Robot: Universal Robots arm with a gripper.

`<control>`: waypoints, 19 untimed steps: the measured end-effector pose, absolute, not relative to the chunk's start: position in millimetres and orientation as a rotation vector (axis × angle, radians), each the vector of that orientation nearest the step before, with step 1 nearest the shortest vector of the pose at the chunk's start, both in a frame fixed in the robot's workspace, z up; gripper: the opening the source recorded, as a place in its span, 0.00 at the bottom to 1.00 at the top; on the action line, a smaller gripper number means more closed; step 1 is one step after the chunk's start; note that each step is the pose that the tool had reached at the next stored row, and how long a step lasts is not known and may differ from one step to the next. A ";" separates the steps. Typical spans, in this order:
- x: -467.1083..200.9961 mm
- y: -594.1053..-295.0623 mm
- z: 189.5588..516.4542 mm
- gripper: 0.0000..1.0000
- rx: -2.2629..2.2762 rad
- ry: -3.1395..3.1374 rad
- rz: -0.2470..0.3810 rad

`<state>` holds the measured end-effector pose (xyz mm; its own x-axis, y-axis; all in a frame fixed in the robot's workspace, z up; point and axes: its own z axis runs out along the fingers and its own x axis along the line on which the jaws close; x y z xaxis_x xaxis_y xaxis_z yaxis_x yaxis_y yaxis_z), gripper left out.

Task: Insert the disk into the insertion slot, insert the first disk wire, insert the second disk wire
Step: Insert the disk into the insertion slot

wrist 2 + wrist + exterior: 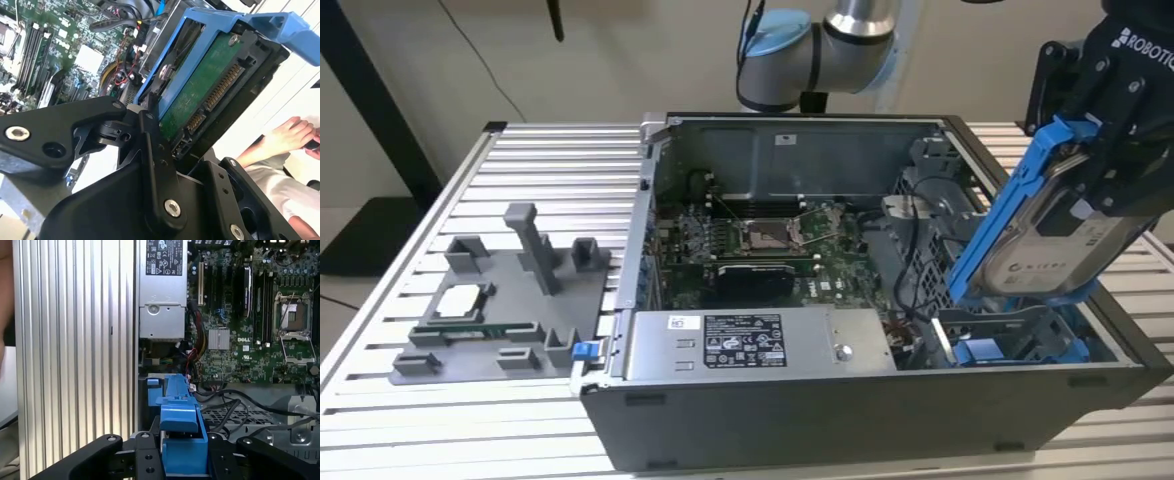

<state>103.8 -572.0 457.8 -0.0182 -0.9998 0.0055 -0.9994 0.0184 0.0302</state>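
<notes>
My gripper (1118, 150) is shut on the disk (1051, 238), a silver-grey drive with a white label in a blue carrier frame. I hold it tilted above the right front corner of the open computer case (854, 420). Below its lower end sits the insertion slot (1014, 340), a bay with blue plastic parts. In the second wrist view the disk's green underside (200, 95) and its connectors face the camera between my black fingers (150, 135). In the first wrist view the blue carrier (181, 427) is clamped in my gripper (182, 462). Black cables (235, 399) lie loose beside the bay.
The motherboard (761, 240) fills the case floor, and the power supply (747, 345) lies along the front wall. A grey fixture (507, 300) with small parts stands on the slatted table (400, 420) at the exterior view's left. A person's hand (290, 135) is near the case.
</notes>
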 end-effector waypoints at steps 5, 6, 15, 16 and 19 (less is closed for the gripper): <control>104.2 -572.1 454.4 0.00 2.183 -2.224 -0.028; 104.4 -572.1 453.7 0.00 2.183 -2.224 -0.028; 106.5 -572.3 445.1 0.00 2.184 -2.224 -0.028; 106.6 -572.4 443.6 0.00 2.183 -2.224 -0.028; 107.4 -572.4 439.0 0.00 2.184 -2.224 -0.028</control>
